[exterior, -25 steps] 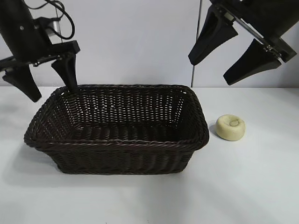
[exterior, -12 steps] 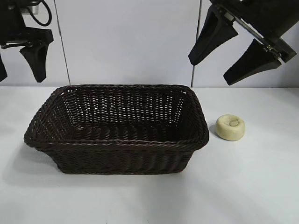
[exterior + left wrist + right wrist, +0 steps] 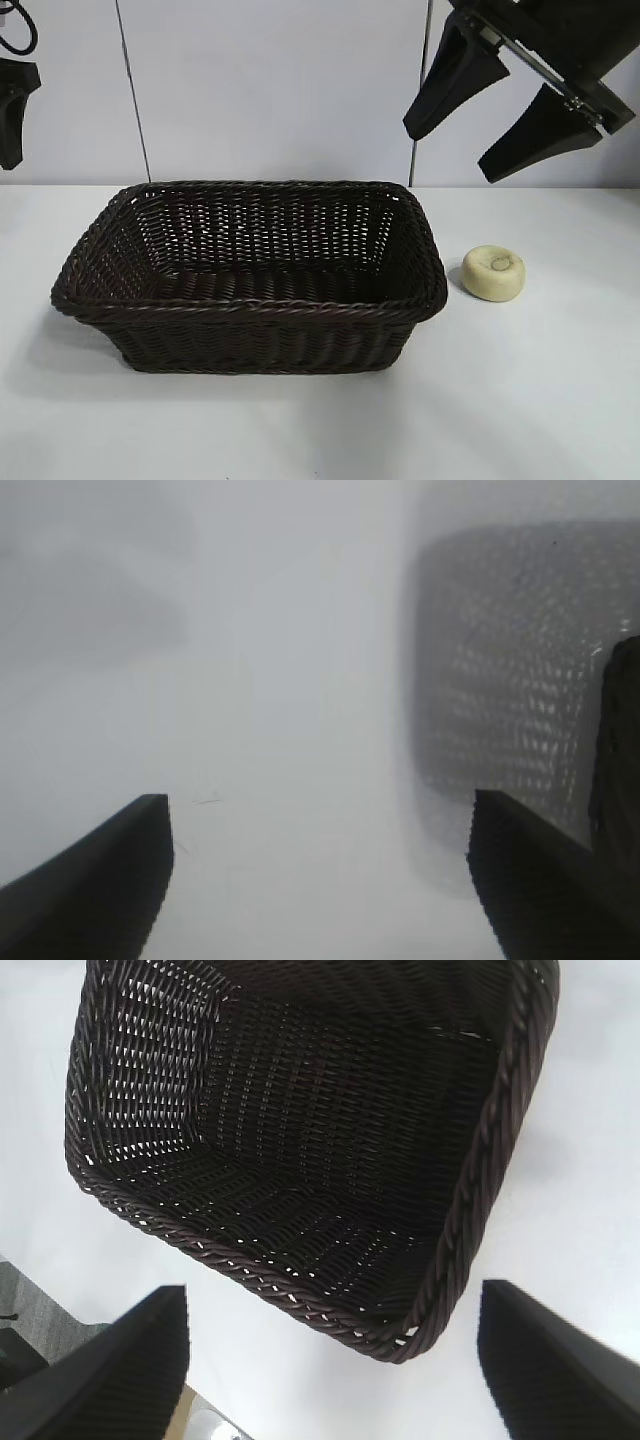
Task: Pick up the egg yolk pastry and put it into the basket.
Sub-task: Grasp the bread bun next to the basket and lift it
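Note:
The egg yolk pastry (image 3: 493, 272), a small pale-yellow puck with a dimple on top, lies on the white table just right of the basket (image 3: 250, 305). The basket is dark brown wicker, rectangular and empty; it also shows in the right wrist view (image 3: 470, 1190) and blurred in the left wrist view (image 3: 520, 660). My right gripper (image 3: 450, 150) hangs open and empty high above the basket's right end and the pastry. My left gripper (image 3: 10, 150) is at the far left edge, raised, open and empty. The pastry is out of both wrist views.
The white table (image 3: 540, 400) spreads in front of and to the right of the basket. A pale wall with two vertical seams stands behind. In the right wrist view the table's edge and grey floor (image 3: 40, 1300) show.
My left arm has drawn back from the basket's back left rim, up and to the left, almost out of the exterior view. The right arm, basket and pastry have not moved.

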